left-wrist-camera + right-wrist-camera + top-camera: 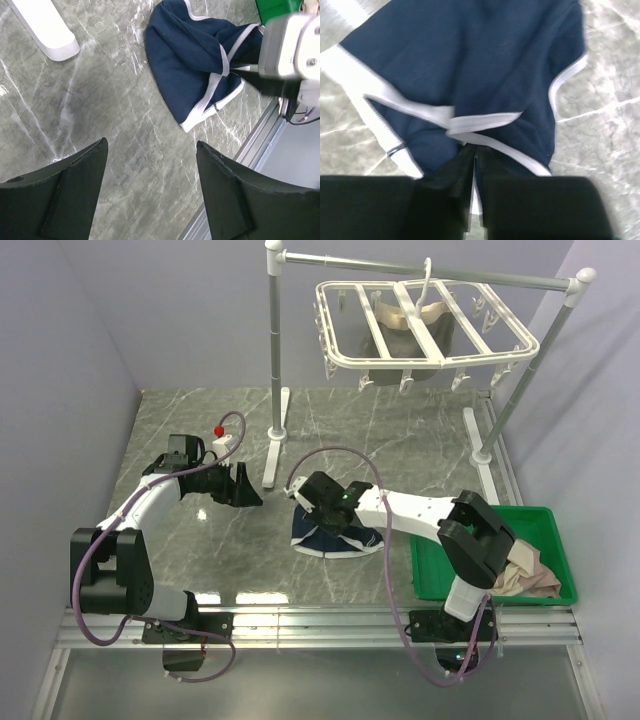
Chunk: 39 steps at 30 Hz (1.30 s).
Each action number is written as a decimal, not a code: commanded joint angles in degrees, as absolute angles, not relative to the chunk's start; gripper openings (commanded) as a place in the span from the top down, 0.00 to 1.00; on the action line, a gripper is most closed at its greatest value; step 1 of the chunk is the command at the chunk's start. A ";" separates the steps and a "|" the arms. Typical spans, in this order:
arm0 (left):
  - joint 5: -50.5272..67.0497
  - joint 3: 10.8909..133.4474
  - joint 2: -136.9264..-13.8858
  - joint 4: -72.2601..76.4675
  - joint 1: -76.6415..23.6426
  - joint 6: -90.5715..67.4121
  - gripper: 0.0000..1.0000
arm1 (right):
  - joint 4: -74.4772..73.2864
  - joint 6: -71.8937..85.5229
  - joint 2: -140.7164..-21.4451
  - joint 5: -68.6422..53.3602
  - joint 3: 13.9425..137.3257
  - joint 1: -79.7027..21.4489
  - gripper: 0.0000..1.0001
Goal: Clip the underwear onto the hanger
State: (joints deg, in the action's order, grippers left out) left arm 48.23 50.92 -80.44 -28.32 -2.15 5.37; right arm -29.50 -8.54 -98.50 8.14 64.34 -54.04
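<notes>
Two grippers: the left gripper hangs with its jaws spread wide and nothing between them; the right gripper has its jaws drawn almost together, nipping a fold of white piping.
Underwear, place: the underwear lies on the table just right of the pole stand foot, on the side nearer the arm bases.
Hanger, place: the hanger hangs from the stand's crossbar, high above and well apart from the cloth, with an olive-grey garment already on it.
Long axis: the heap runs roughly crosswise to the stand's foot, along the table's near edge.
Pointing: one white-piped edge faces away from the stand, towards the bases; the cloth is folded over itself, so I cannot tell waistband from leg hole.
Risk one: the pinch looks thin, on piping only, so a lift may let it slip free.
Risk two: lifted from one point, the cloth will likely bunch and droop, offering no flat edge to a clip.
Risk three: the rising arm could knock the stand's upright and set the hanger swinging.
</notes>
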 commanded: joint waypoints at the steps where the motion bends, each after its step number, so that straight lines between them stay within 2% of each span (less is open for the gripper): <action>1: 49.83 51.15 -78.40 -27.69 -1.85 7.47 0.23 | -29.00 -7.73 -99.14 8.97 68.11 -51.68 0.93; 2: 49.75 50.98 -78.05 -27.42 -1.85 7.56 0.24 | -29.70 -7.82 -98.18 8.36 68.38 -51.16 1.00; 9: 49.84 50.19 -76.56 -27.42 -2.28 9.58 0.25 | -32.52 -5.90 -89.13 0.18 71.98 -47.65 1.00; 14: 47.73 49.75 -75.50 -26.46 -6.76 10.02 0.25 | -32.34 -3.08 -82.02 -6.49 75.58 -42.37 1.00; 21: 47.82 46.85 -74.88 -20.22 -10.63 4.58 0.22 | -29.98 8.14 -77.52 -12.83 74.19 -34.11 1.00; 30: 38.52 45.09 -73.56 -10.83 -23.98 2.46 0.21 | -26.81 18.36 -78.66 -13.89 67.77 -19.26 1.00; 39: 21.72 45.88 -77.52 -2.91 -41.74 9.99 0.25 | -25.31 18.99 -77.87 -15.21 63.29 -18.11 1.00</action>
State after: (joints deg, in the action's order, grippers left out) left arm 28.84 45.19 -76.42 -8.14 -38.61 5.50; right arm -28.05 18.24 -79.44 -14.28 64.31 -18.02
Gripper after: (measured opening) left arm 0.752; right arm 0.006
